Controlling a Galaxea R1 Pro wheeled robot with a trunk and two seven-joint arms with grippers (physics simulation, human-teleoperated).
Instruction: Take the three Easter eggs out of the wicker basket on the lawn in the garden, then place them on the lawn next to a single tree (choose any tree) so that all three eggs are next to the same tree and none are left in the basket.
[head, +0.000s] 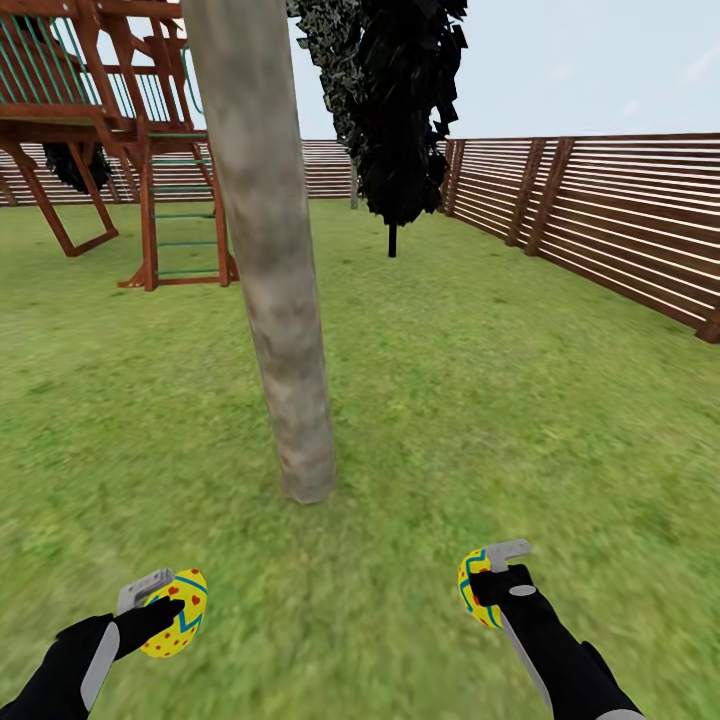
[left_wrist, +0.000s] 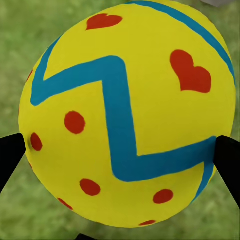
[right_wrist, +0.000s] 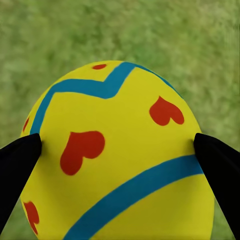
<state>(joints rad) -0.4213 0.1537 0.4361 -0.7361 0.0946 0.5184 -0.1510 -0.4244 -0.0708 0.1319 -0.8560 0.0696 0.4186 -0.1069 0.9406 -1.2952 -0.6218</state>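
Note:
A thick, slanted, pale grey-brown tree (head: 280, 330) rises from the lawn (head: 450, 400) just ahead of me. My left gripper (head: 165, 610) is shut on a yellow Easter egg (head: 180, 612) with red dots, held above the grass near and left of the trunk's foot. My right gripper (head: 490, 580) is shut on a second yellow Easter egg (head: 472, 588) with a teal zigzag, near and right of the trunk. In the left wrist view the egg (left_wrist: 125, 115) sits between two black fingers (left_wrist: 10, 155). The right wrist view has its egg (right_wrist: 120, 160) pinched the same way. The wicker basket is out of view.
A wooden playset (head: 110, 130) with a ladder stands at the back left. A near-black conifer (head: 400, 110) stands at the back centre. A brown slatted fence (head: 610, 220) runs along the right and the far side. Open grass surrounds the trunk.

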